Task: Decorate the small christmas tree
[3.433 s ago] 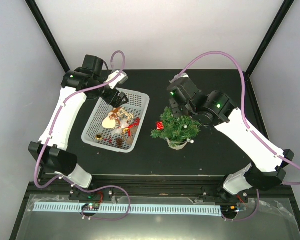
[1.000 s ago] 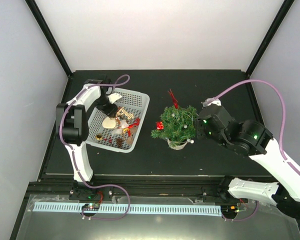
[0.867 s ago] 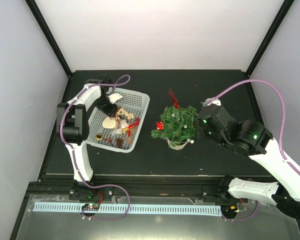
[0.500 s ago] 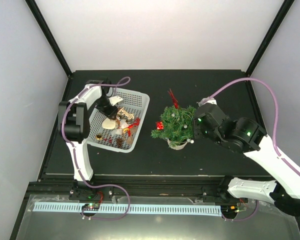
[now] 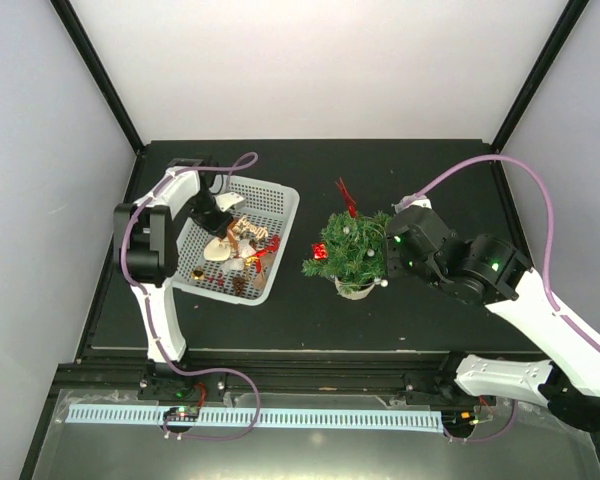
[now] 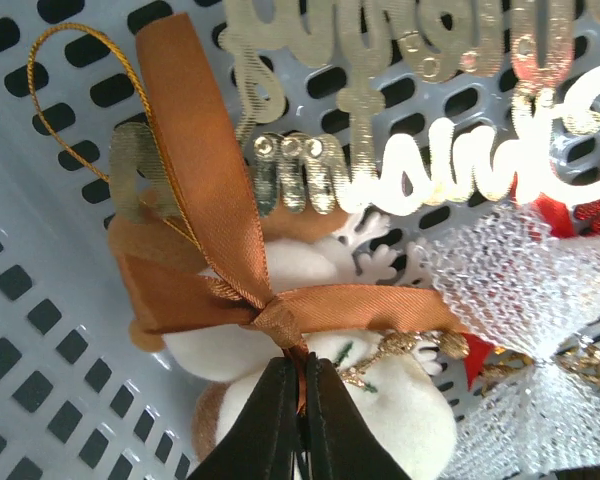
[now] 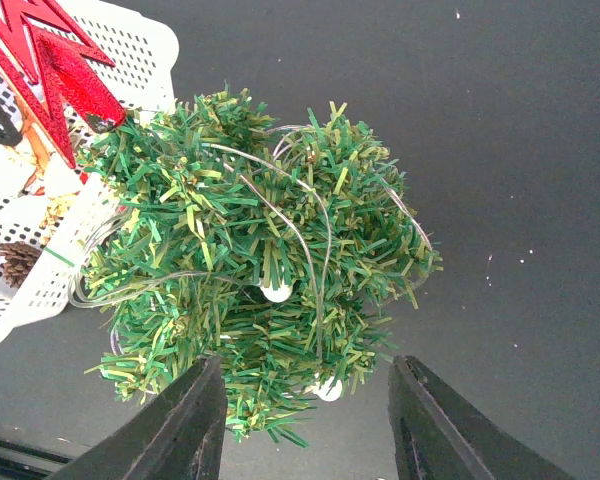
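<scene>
Small christmas tree (image 7: 260, 290) sits just beyond the right gripper's (image 7: 310, 425) spread fingers, white basket (image 7: 130, 45) just beside it.

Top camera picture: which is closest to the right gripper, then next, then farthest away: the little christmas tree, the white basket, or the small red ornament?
1. small christmas tree, right beside the right gripper, in front of its open jaws.
2. small red ornament, on the tree's left edge.
3. white mesh basket, farthest, left of the tree.
</scene>
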You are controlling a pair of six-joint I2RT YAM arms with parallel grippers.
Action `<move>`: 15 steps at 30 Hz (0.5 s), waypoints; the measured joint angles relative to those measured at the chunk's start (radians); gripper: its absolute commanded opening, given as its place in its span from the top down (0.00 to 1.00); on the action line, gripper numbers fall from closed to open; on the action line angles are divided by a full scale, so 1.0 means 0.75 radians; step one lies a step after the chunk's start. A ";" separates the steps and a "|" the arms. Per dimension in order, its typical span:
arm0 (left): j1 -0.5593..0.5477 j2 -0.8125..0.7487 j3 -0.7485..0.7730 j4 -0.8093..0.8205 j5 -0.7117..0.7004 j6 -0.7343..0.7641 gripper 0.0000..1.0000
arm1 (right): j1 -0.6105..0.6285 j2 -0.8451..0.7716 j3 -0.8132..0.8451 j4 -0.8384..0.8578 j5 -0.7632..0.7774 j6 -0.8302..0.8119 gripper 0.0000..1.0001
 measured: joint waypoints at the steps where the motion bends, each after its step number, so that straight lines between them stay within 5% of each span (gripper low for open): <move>1: 0.000 -0.004 0.001 -0.005 0.007 0.002 0.98 | 0.000 0.000 0.000 0.000 0.000 0.000 0.53; 15: 0.001 -0.135 0.012 -0.094 0.042 0.002 0.98 | 0.000 -0.001 -0.001 0.011 -0.001 0.000 0.53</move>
